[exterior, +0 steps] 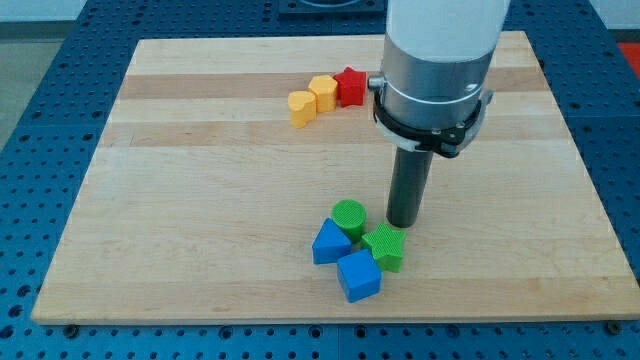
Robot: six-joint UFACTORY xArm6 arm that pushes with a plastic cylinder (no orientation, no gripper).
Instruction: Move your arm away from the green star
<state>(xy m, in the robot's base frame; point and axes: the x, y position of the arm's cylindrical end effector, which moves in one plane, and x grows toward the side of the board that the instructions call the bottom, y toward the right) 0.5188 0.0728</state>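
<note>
The green star (385, 246) lies near the view's bottom centre of the wooden board (200, 200). My tip (401, 223) stands just above the star's upper edge, touching or nearly touching it. A green cylinder (348, 218) sits just left of my tip. A blue triangular block (329, 243) lies left of the star and a blue cube (359, 276) lies below and left of it, all packed close together.
At the view's top centre a yellow heart-shaped block (300, 106), a yellow hexagonal block (322, 93) and a red star (350, 86) lie in a row. The board's edges border a blue perforated table (40, 120).
</note>
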